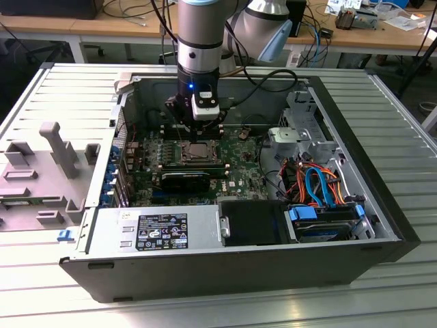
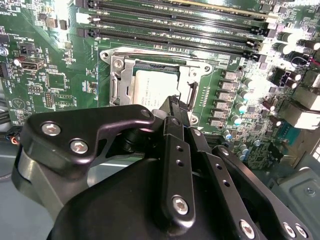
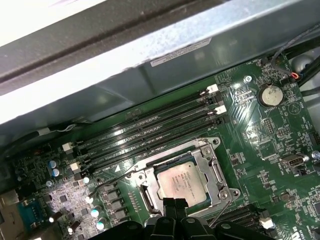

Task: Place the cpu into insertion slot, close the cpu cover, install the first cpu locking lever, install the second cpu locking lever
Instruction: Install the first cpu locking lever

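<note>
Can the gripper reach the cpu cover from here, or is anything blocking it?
Likely yes: the gripper hangs close over the cpu cover, with nothing between them; the memory slots lie off to both sides.

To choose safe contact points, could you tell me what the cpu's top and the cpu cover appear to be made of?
The cpu: top looks like dull grey metal, matte, giving only a soft sheen. The cpu cover: probably thin stamped metal, brighter silver, with glints on its edges.
</note>
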Controlling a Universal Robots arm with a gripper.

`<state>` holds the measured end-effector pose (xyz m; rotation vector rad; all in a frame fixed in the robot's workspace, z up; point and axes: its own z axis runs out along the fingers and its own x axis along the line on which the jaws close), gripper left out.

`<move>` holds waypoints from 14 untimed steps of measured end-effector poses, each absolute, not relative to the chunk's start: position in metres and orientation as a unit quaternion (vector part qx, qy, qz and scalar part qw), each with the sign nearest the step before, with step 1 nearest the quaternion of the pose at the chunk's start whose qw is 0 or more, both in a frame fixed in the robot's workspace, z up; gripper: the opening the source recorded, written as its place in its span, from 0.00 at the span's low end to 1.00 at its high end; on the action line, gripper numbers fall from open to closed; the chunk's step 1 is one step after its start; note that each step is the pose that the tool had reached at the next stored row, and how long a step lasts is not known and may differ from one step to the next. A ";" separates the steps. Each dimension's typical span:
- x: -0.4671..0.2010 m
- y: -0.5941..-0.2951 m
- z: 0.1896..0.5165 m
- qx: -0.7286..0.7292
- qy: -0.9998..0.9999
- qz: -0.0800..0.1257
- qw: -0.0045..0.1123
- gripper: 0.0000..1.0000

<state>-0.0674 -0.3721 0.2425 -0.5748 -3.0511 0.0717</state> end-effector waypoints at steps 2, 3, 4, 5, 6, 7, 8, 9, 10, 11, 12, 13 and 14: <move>-0.067 -0.372 0.242 -0.184 -0.982 0.023 0.018 0.11; -0.067 -0.372 0.242 -0.183 -0.983 0.023 0.018 0.11; -0.067 -0.372 0.242 -0.183 -0.983 0.023 0.018 0.11; -0.067 -0.372 0.242 -0.182 -0.983 0.023 0.018 0.11; -0.067 -0.372 0.242 -0.182 -0.983 0.023 0.018 0.11; -0.067 -0.372 0.242 -0.181 -0.983 0.023 0.018 0.11; -0.067 -0.372 0.242 -0.180 -0.983 0.023 0.018 0.11; -0.067 -0.372 0.242 -0.180 -0.983 0.023 0.018 0.11; -0.067 -0.372 0.242 -0.178 -0.984 0.023 0.018 0.11; -0.067 -0.372 0.242 -0.177 -0.984 0.023 0.018 0.11; -0.067 -0.372 0.242 -0.177 -0.984 0.023 0.018 0.11; -0.067 -0.372 0.242 -0.176 -0.984 0.023 0.018 0.11; -0.067 -0.372 0.242 -0.175 -0.984 0.023 0.018 0.11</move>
